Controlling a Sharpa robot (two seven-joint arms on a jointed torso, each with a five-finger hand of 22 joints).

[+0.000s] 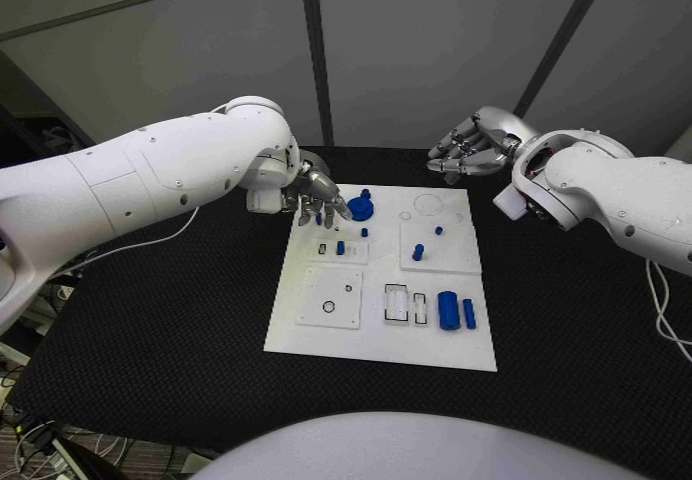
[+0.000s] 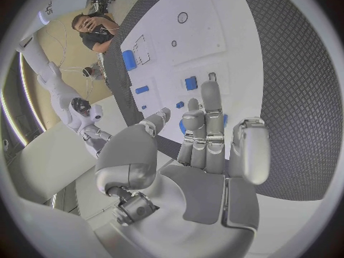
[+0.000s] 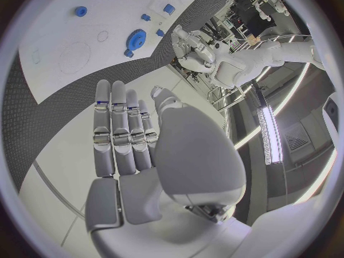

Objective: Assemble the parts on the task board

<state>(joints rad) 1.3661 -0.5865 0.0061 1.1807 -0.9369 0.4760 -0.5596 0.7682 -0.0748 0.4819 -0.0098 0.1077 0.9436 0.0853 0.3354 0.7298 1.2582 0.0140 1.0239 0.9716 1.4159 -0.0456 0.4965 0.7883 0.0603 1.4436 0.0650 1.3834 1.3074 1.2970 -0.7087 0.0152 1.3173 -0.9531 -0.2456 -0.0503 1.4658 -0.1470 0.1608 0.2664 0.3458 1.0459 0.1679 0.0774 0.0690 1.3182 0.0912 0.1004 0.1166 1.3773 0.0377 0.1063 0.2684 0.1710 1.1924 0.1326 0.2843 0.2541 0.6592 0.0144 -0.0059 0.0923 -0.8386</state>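
Head view: white task board (image 1: 378,335) lies mid-surface on the black surface (image 1: 577,330). Blue gear (image 1: 361,209) sits at the board's far left corner. Small blue pegs (image 1: 418,251) stand near the middle. Two blue cylinders (image 1: 456,310) lie side by side near the right edge, beside a rectangular slot.

Left hand (image 1: 317,200) hangs over the board's far left corner, just beside the gear, fingers pointing down. Contact with any part cannot be told here. Left wrist view: left hand (image 2: 204,149) has fingers extended and apart, palm bare, nothing held, blue parts beyond the fingertips.

Right hand (image 1: 469,148) is off the board, past its far right corner. Right wrist view: right hand (image 3: 136,143) has fingers straight, side by side, holding nothing; gear (image 3: 135,39) well apart.
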